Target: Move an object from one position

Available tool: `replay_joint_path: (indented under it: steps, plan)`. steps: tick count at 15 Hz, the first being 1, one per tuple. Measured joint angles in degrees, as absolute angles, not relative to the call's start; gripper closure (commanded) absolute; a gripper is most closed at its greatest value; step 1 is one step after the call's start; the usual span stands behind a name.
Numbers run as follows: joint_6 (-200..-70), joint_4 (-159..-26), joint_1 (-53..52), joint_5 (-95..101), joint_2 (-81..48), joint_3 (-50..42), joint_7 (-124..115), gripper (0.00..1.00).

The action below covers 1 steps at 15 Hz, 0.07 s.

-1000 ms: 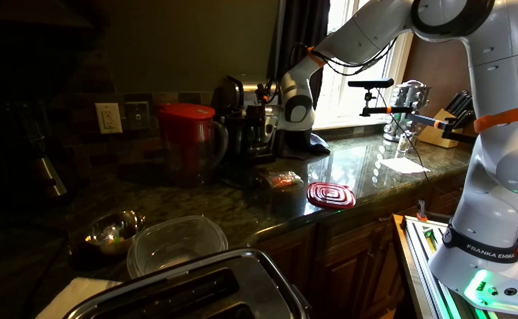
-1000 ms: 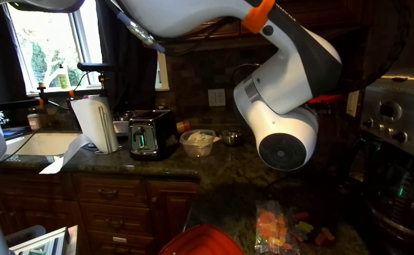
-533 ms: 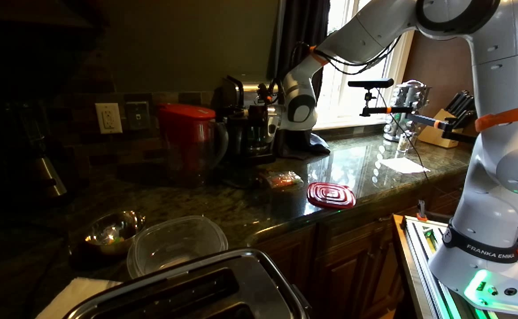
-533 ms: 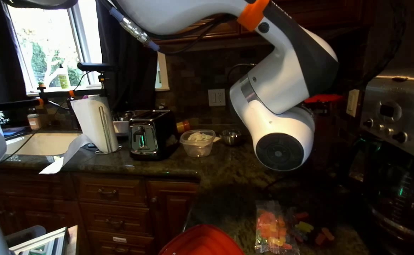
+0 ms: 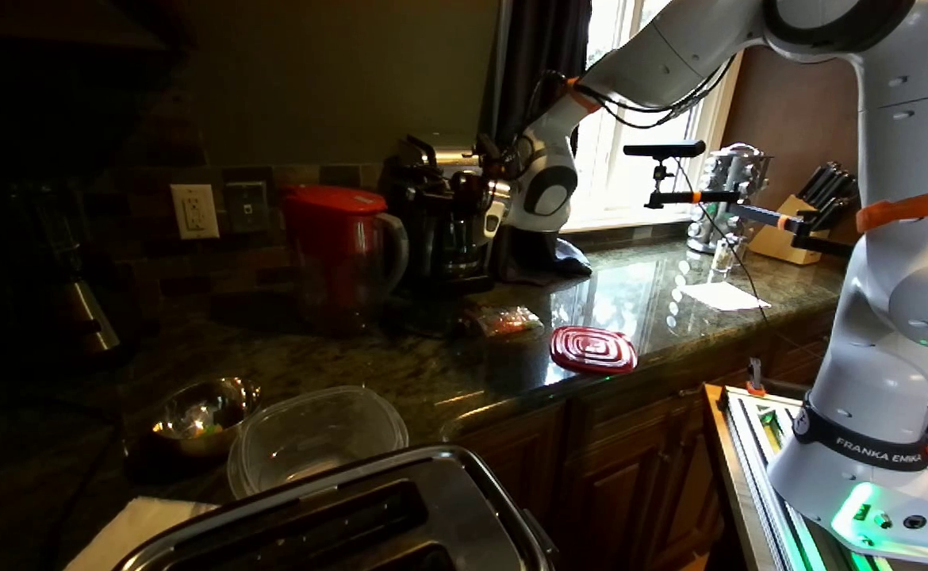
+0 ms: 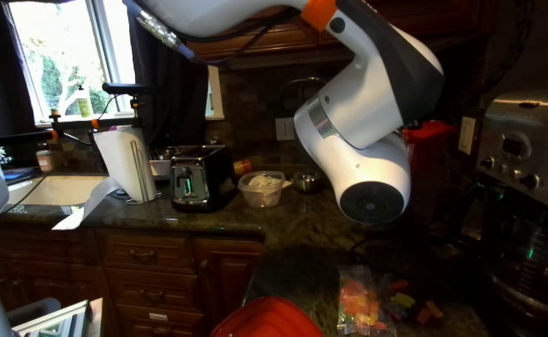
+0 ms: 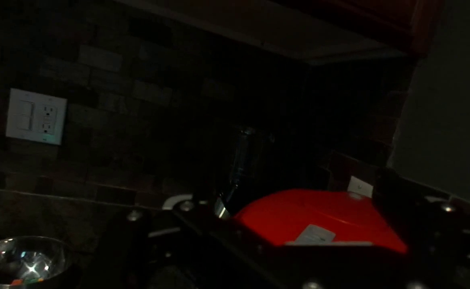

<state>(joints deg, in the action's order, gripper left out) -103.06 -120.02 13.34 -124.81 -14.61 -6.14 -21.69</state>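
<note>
low and right of centre in the wrist view, the bright-red lid (image 7: 331,210), which i take for the task's thing, lies ahead of the gripper (image 7: 299,220), seen beyond its dark fingers, which look spread apart, though shadow hides the tips. left of centre in an exterior view it seems to top the pitcher (image 5: 333,266), left of the white wrist (image 5: 545,190), so reaching it likely means going forward. its rounded outline gives no clear long axis.

The dark counter (image 6: 292,224) carries a toaster (image 6: 201,180), metal bowl (image 6: 307,182) and pitcher (image 5: 335,258).
</note>
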Motion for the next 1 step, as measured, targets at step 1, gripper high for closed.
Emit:
replay_joint_path:
  steps: [1]
  plan:
    - [-100.79,-121.01,13.34,-123.35,-13.88,-6.34,-20.26,0.00]
